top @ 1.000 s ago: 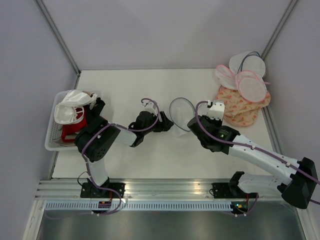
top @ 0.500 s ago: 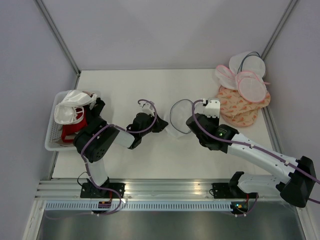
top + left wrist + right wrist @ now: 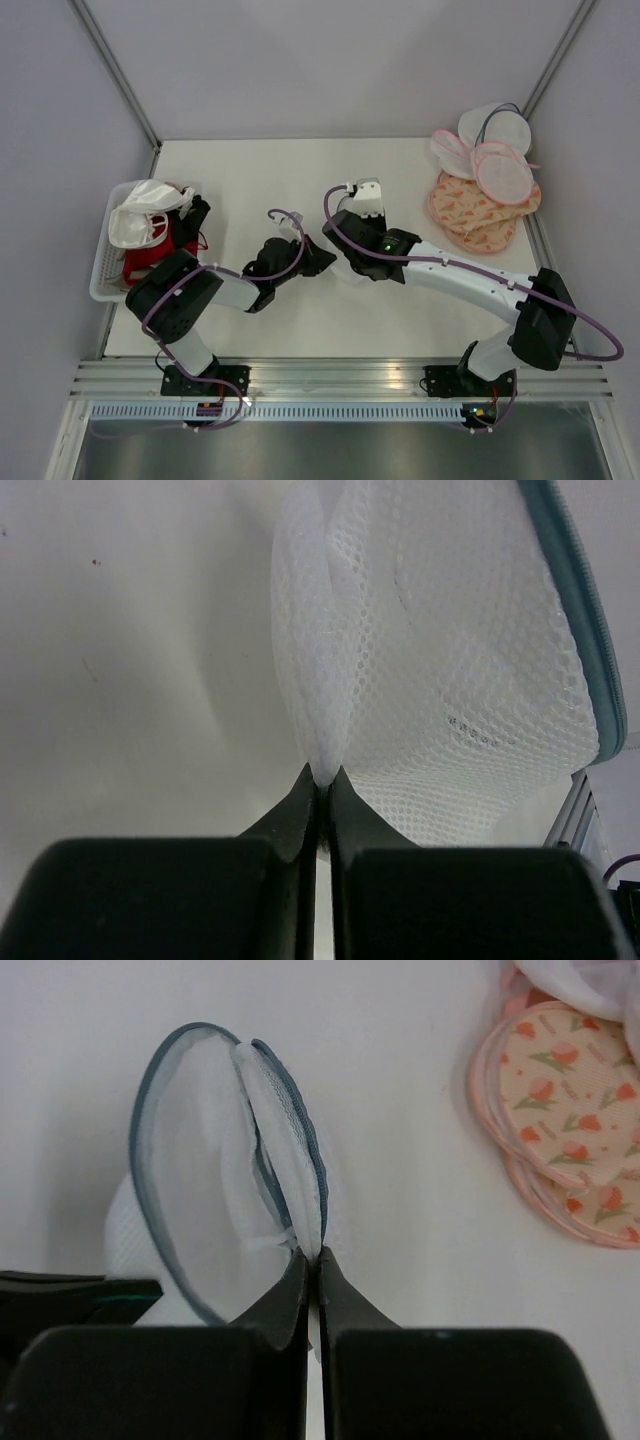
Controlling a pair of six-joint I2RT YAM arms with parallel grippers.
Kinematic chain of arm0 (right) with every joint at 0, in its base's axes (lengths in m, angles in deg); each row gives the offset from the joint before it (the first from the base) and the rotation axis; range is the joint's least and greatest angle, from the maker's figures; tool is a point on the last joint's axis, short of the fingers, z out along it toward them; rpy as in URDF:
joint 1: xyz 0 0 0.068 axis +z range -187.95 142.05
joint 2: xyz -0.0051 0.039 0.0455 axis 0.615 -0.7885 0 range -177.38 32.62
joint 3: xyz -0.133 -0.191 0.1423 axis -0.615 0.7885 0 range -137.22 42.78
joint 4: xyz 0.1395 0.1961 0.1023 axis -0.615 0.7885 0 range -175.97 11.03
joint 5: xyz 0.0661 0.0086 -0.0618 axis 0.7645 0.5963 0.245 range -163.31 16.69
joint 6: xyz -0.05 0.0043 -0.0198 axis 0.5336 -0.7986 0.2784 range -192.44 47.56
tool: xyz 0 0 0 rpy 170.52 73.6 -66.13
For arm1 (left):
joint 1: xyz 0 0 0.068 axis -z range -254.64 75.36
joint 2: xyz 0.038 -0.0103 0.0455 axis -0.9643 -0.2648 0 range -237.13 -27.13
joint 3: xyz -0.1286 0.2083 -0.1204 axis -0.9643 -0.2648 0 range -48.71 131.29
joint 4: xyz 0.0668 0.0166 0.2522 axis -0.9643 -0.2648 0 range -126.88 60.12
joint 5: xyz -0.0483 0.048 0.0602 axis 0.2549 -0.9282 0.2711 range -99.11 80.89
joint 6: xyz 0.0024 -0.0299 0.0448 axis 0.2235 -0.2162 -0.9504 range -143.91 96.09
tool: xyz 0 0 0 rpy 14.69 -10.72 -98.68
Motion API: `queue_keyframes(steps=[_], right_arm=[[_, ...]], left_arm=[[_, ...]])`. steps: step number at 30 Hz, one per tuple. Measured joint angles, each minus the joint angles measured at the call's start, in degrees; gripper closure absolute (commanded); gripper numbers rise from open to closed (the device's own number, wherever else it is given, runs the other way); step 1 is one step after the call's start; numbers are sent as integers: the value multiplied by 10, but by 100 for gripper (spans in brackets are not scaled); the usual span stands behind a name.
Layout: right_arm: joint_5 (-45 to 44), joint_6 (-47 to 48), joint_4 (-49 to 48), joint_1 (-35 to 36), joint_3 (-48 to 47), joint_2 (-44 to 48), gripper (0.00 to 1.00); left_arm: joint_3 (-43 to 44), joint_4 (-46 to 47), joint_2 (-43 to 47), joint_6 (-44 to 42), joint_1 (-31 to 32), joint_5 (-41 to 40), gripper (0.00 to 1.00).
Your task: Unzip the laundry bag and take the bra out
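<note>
From above, my left tool and right tool meet nose to nose mid-table; what sits between them is hidden.

Left wrist: the jaws are pinched tight on a mesh fold of the bag, which lies ahead and to the right.

Right wrist: the jaws are clamped on the zipper rim, which arcs up and leftward from the tips. I'd judge the right arm should follow that arc while the left anchors.

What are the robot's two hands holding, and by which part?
Both hold the laundry bag. The left hand pinches a fold of its white mesh; the right hand pinches it at the grey zipper rim.
</note>
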Motion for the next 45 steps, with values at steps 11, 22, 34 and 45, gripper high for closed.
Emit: queue_keyframes(steps=[11, 22, 34, 45], right_arm=[[224, 60, -114, 41, 6, -17, 20], [294, 52, -161, 11, 128, 145, 2], [202, -36, -41, -3, 72, 132, 2], [271, -89, -82, 4, 102, 91, 2]], left_arm=[[-18, 0, 2, 14, 1, -7, 98], [-33, 7, 2, 25, 4, -10, 98], [-50, 28, 0, 39, 4, -10, 98], [-57, 22, 14, 41, 12, -11, 98]])
